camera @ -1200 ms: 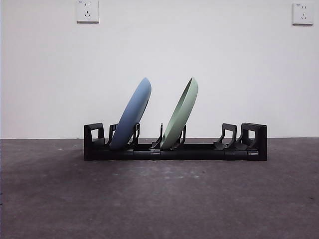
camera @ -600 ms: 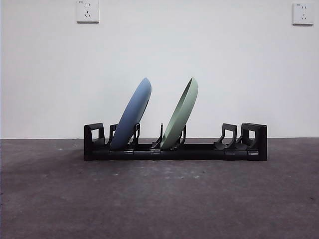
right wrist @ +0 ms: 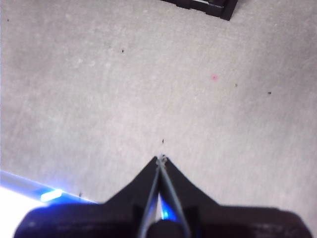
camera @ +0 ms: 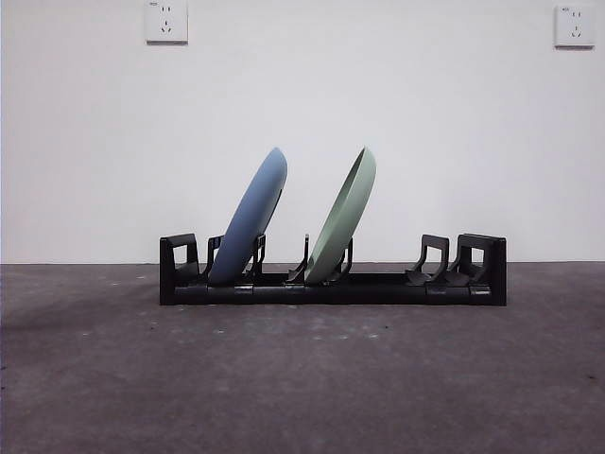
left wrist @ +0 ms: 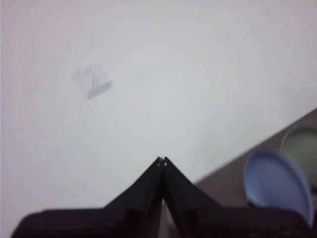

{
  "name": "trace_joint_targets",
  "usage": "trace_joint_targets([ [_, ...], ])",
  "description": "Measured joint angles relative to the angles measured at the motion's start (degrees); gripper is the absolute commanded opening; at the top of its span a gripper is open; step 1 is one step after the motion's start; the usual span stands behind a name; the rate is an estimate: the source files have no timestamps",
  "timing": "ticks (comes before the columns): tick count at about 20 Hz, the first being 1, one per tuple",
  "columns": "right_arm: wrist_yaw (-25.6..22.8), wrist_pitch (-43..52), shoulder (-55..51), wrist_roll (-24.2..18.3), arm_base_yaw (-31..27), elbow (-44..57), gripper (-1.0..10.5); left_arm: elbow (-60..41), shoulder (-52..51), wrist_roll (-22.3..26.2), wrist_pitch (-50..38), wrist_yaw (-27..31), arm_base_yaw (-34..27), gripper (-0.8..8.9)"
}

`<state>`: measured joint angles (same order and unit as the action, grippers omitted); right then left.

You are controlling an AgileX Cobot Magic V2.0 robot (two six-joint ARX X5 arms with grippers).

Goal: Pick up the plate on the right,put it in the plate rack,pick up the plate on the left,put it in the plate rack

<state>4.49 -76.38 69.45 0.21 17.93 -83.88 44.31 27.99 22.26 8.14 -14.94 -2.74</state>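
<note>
A blue plate (camera: 250,217) and a green plate (camera: 342,218) lean (both tilted) in the black plate rack (camera: 331,284); left hand (left wrist: 162,160) and right hand (right wrist: 161,158) are closed, empty.

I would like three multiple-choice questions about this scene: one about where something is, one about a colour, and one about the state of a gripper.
1. Where does the blue plate stand?
A. Flat on the table
B. In the plate rack, near its left end in the front view
C. In a gripper

2. What colour is the other plate in the rack?
A. Red
B. Pale green
C. Yellow

3. How is the left gripper?
A. Shut, holding nothing
B. Wide open
C. Clamped on a plate

Answers: 1 B, it leans between the prongs; 2 B, the front view shows it pale green; 3 A, its jaw tips meet with nothing between.
</note>
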Motion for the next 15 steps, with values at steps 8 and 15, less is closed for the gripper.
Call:
trace_joint_targets([
  [8,-0.02,16.61,0.00,0.00,0.00,0.00,0.0,-33.18,-15.52,-10.54,-9.42,8.41,-1.44,-0.04],
  [15,0.00,27.15,0.00,0.00,0.00,0.00,0.0,-43.28,-23.61,-15.56,-7.15,8.85,-1.44,-0.03],
])
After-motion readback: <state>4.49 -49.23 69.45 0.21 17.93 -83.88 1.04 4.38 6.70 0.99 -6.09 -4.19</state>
